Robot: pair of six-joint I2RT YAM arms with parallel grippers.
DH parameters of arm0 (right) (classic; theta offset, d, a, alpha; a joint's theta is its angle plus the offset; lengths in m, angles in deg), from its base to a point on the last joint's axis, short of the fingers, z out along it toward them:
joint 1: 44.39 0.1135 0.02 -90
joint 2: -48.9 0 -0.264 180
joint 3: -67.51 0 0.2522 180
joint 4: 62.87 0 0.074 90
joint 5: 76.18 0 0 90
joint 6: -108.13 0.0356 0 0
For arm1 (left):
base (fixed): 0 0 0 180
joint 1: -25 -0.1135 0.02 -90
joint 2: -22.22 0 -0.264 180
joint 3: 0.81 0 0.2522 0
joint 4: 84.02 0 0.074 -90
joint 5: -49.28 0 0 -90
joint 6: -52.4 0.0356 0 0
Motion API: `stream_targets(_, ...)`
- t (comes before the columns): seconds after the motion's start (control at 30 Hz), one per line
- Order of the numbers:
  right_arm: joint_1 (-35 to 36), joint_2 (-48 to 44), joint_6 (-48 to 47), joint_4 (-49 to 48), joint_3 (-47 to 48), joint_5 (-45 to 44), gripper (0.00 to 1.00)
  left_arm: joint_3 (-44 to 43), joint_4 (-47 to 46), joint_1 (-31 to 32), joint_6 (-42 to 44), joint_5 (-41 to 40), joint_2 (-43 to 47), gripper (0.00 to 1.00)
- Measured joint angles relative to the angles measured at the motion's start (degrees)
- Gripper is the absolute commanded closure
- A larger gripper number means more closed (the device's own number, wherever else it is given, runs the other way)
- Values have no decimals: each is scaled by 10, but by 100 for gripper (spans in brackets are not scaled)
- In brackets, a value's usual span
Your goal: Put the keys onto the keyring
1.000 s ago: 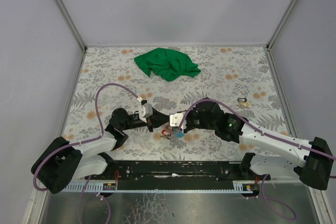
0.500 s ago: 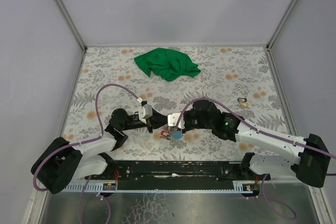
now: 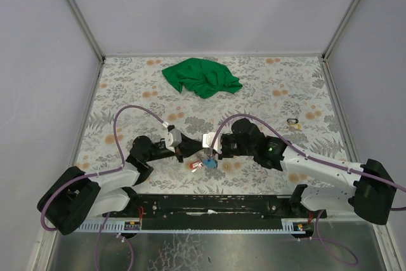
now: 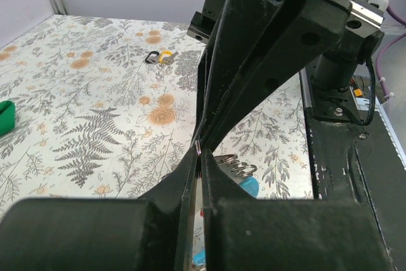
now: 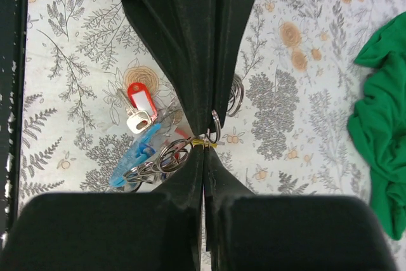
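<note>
Both pairs of jaws closed, tips close together by the keys [image 3: 202, 164].

The left jaws and right jaws are each pressed shut, well above the counter [image 3: 304, 87]. The red-tagged key [image 5: 141, 106] and the blue-tagged key [image 5: 136, 154] lie just beside the right jaws' tips, the blue tag tangled with the grey loops of the keyring [image 5: 166, 155]. One thin loop sits at those very tips; whether it is pinched I cannot tell. A green cloth [image 3: 202, 77] lies well beyond both jaws.

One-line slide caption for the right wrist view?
Right gripper, fingers shut, meets the left gripper tip to tip beside the red-tagged key, blue tag and keyring.
</note>
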Motion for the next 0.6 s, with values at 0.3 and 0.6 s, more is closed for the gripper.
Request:
stream_targets(0.3,0,24,97,26,26,-13,94,22,-4,0,13,-21,16,100)
stream_targets(0.6,-23,-69,121,64,-5,-11,75,28,-9,2,40,-19,27,100)
